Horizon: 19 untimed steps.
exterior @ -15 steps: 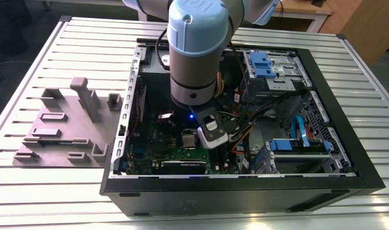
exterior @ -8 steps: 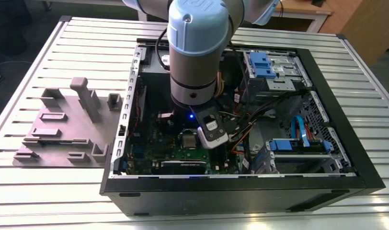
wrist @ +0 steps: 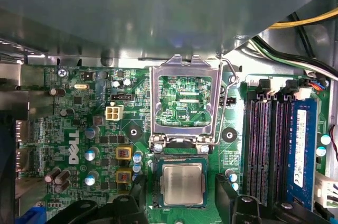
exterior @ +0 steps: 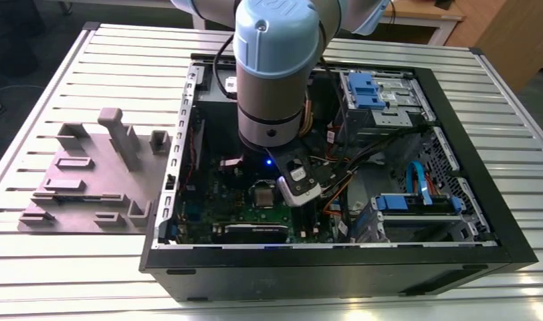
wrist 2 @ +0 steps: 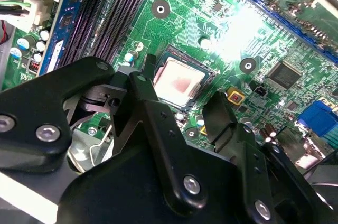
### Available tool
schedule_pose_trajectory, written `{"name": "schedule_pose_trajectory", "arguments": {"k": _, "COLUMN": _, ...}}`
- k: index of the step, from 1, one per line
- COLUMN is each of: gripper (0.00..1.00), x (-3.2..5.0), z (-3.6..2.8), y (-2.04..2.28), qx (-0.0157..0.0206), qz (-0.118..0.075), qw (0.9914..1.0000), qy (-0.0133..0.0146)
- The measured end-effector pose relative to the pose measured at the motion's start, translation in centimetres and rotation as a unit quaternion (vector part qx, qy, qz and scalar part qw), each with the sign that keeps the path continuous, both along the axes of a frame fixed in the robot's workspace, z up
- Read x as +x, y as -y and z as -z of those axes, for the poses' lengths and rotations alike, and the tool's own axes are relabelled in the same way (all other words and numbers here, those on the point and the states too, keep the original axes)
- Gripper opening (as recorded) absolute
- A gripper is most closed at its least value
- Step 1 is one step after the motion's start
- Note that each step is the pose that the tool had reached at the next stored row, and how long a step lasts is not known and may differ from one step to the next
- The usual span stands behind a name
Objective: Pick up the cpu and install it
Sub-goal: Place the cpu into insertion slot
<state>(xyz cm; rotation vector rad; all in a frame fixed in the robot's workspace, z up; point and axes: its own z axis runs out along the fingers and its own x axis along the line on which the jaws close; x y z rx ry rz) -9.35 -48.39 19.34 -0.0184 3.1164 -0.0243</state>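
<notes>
The open computer case (exterior: 334,267) on the desk (exterior: 75,267) contained the green motherboard (wrist: 79,129), its socket holding the cpu (wrist: 182,183) beside the hinged-open socket frame (wrist: 185,65), while the arm (exterior: 271,80) reached down into the case, tool (wrist 2: 179,87) spread wide, empty, fingers (wrist 2: 219,110) flanking the cpu.

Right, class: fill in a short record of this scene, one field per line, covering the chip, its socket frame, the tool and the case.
chip: small square silvery-grey cpu, lying flat in its socket on the green motherboard
frame: shiny metal socket frame, hinged open
tool: tool open, fingers either side of the cpu, gripping nothing
case: open black computer case on a slatted metal table
</notes>
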Motion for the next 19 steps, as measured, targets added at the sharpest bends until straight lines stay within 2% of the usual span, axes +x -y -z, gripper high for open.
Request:
{"name": "schedule_pose_trajectory", "arguments": {"k": 10, "gripper": 0.61, "x": 0.00, "z": 0.00, "y": -0.01, "qx": 0.0000, "qz": 0.000, "qw": 1.00000, "qy": 0.0000}}
{"name": "schedule_pose_trajectory", "arguments": {"k": 11, "gripper": 0.54, "x": 0.00, "z": 0.00, "y": 0.00, "qx": -0.0001, "qz": 0.000, "qw": 1.00000, "qy": 0.0000}}
{"name": "schedule_pose_trajectory", "arguments": {"k": 18, "gripper": 0.53, "x": 0.00, "z": 0.00, "y": 0.00, "qx": -0.0001, "qz": 0.000, "qw": 1.00000, "qy": 0.0000}}
{"name": "schedule_pose_trajectory", "arguments": {"k": 19, "gripper": 0.46, "x": 0.00, "z": 0.00, "y": 0.00, "qx": -0.0001, "qz": 0.000, "qw": 1.00000, "qy": 0.0000}}
